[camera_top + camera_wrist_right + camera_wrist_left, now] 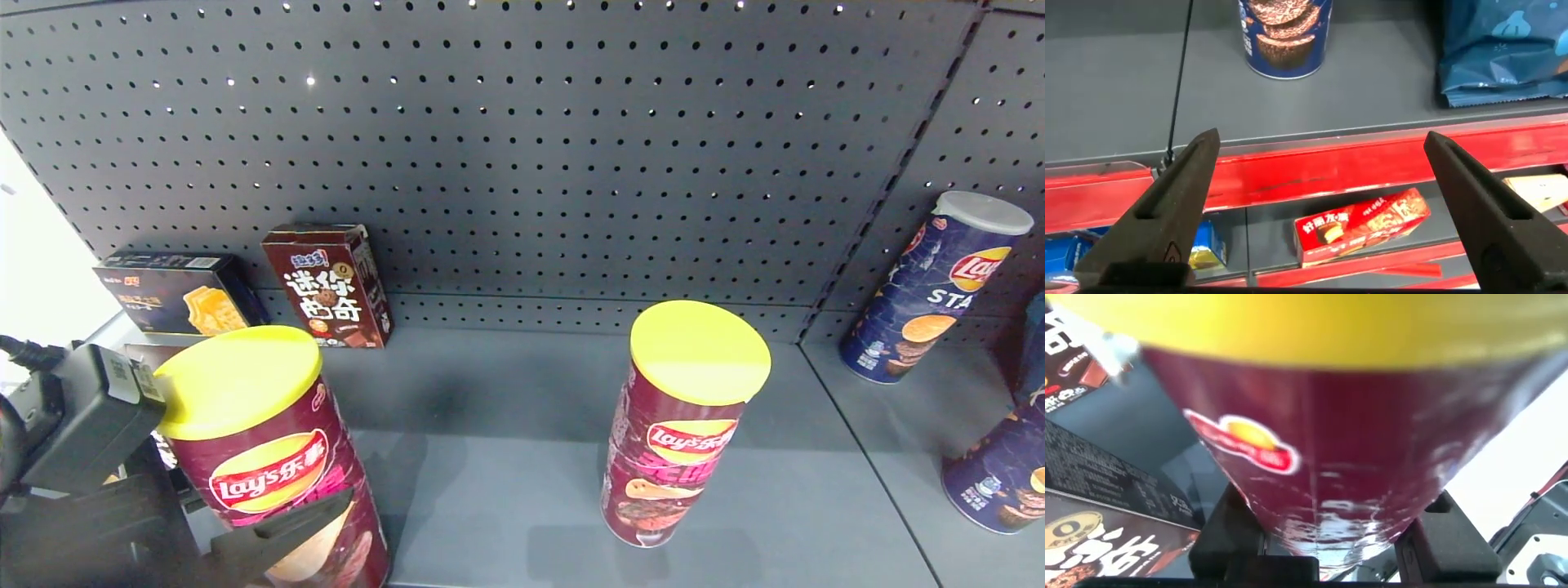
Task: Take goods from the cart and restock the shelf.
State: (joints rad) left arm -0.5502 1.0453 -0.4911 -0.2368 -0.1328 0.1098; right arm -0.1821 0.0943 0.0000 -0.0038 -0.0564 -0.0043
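My left gripper (277,529) is shut on a maroon chips can with a yellow lid (261,457), held upright at the shelf's front left. In the left wrist view the same can (1323,441) sits between the two dark fingers (1229,535). A second, identical can (678,425) stands upright on the grey shelf (506,490) near the middle. My right gripper (1323,143) is open with nothing between its fingers, hanging in front of a red shelf edge (1323,167) and above a lower shelf.
Two snack boxes, a black one (180,294) and a brown one (331,286), lean on the pegboard at the back left. Blue chips cans (931,286) stand at the right. The right wrist view shows a blue can (1284,37), a blue bag (1503,49) and a red box (1364,229).
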